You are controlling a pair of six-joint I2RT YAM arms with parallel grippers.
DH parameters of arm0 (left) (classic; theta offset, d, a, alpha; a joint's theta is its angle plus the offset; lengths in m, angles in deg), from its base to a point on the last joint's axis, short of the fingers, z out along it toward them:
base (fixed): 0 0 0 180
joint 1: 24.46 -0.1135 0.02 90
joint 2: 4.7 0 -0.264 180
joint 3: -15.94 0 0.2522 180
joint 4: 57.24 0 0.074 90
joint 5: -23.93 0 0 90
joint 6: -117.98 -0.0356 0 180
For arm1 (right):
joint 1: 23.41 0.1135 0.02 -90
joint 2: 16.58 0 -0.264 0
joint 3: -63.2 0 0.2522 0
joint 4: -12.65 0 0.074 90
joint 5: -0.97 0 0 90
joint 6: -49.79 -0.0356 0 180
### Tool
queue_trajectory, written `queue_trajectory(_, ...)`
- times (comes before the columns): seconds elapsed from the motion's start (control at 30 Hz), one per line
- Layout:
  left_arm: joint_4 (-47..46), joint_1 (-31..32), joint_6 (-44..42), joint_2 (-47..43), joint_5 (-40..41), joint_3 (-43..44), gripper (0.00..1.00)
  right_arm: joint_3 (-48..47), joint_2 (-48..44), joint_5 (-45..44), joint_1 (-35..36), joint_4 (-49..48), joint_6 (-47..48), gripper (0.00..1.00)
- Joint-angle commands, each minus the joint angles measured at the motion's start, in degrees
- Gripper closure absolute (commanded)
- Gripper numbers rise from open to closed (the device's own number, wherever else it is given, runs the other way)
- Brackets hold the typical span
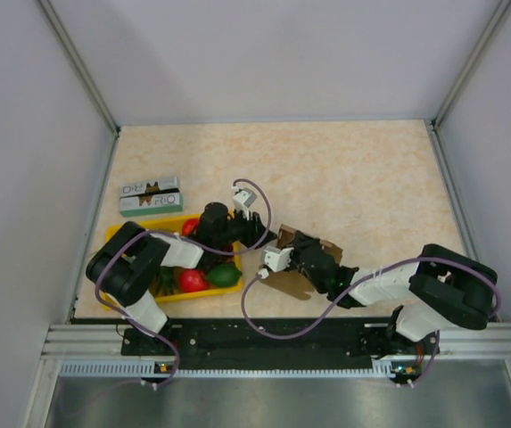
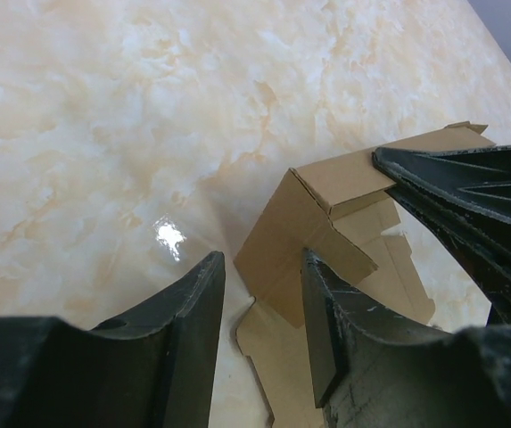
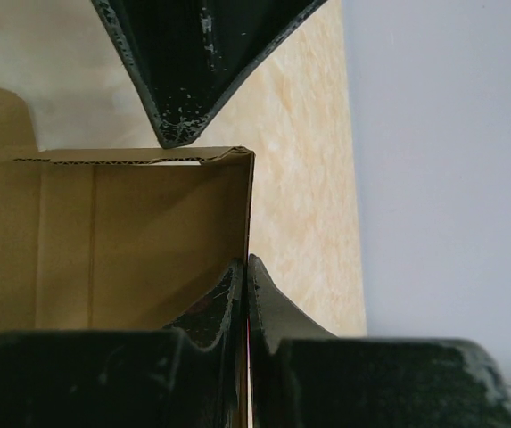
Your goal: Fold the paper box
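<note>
The paper box (image 1: 284, 282) is brown cardboard, partly folded, lying between the two arms near the front of the table. In the right wrist view my right gripper (image 3: 248, 260) is shut on the edge of an upright wall of the box (image 3: 130, 241). My left gripper (image 2: 262, 257) is open just left of the box (image 2: 300, 223), with nothing between its fingers. One raised wall stands just beyond its tips. The right gripper's fingers (image 2: 469, 192) show at the right of the left wrist view, pinching the box's upper flap. From above, both grippers (image 1: 271, 236) (image 1: 295, 242) meet at the box.
A yellow tray (image 1: 148, 225) with red and green fruit sits under the left arm. A green-and-white carton (image 1: 150, 196) lies behind it. Grey walls enclose the table on three sides.
</note>
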Motion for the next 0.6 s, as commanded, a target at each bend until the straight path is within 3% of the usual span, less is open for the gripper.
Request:
queue_trajectory(0.0,-5.4,0.2,-0.9,-0.8,-1.9,-2.8,0.55,1.1,0.1,-1.6,1.3,-3.6,2.0,1.0)
queue_trajectory(0.3,-4.3,0.6,-0.4,-4.0,-1.3,-4.7,0.52,2.5,2.3,-4.0,3.2,-7.6,3.3,0.99)
queue_trajectory(0.57,-1.5,5.8,-4.2,-3.4,5.2,-2.6,0.51,1.6,1.0,-2.7,3.1,-5.2,1.0,0.99)
